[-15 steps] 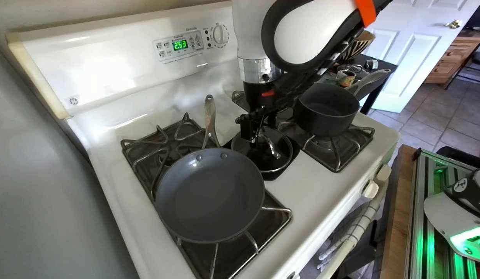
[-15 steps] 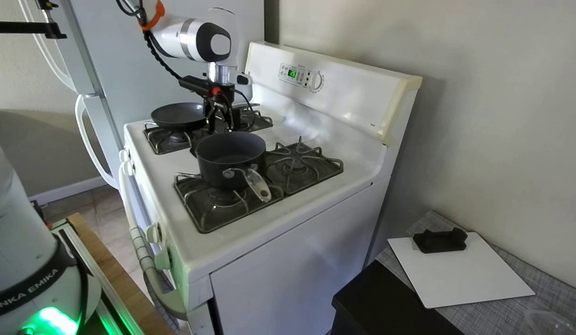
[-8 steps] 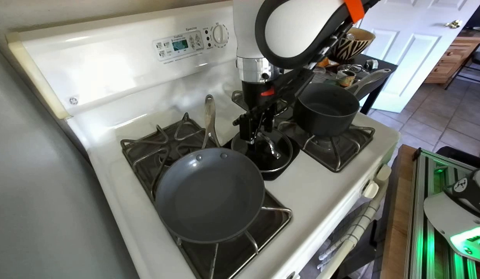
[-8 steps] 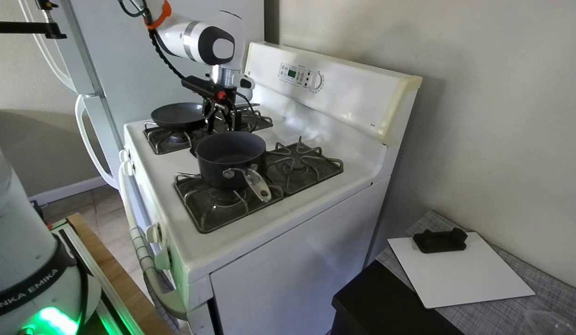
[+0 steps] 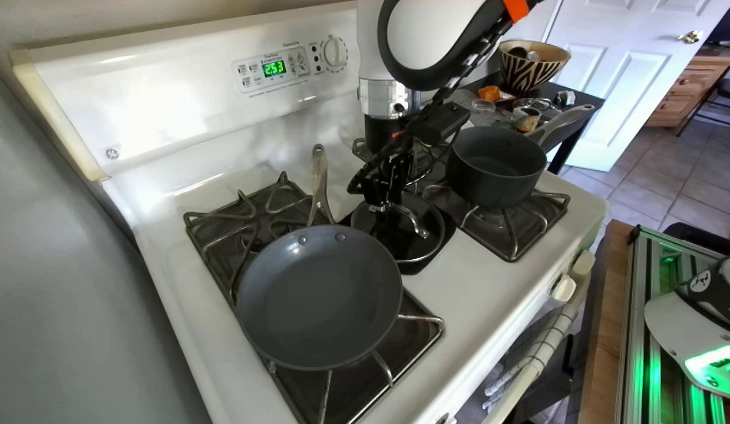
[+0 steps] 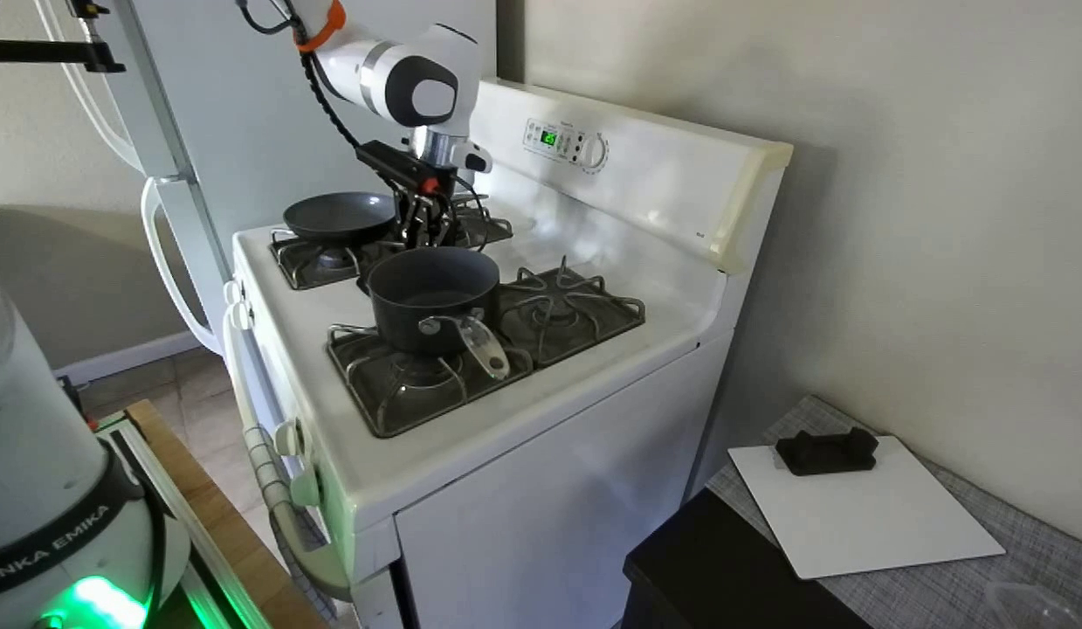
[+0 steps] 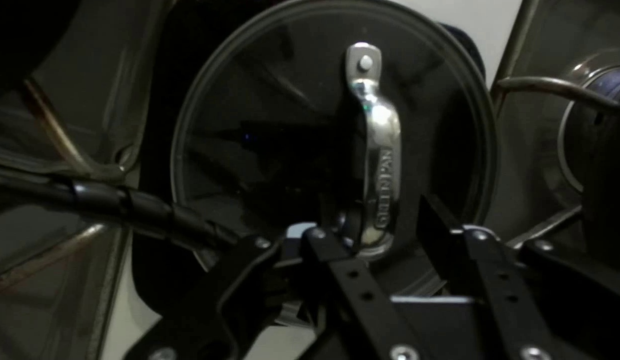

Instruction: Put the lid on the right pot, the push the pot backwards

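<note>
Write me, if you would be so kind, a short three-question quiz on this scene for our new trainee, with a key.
1. Multiple choice: which word is marked on the metal handle of the lid? A) FRANKA B) EMIKA C) GREENPAN
2. True or false, judging by the saucepan: the lid is on it.
3. Short answer: how do the jaws of the gripper stand, open or shut?

Key:
1. C.
2. False; the saucepan is uncovered, and the lid lies between it and the frying pan.
3. Open; in the wrist view the lower end of the metal handle shows between them, though whether they touch it cannot be told.
</note>
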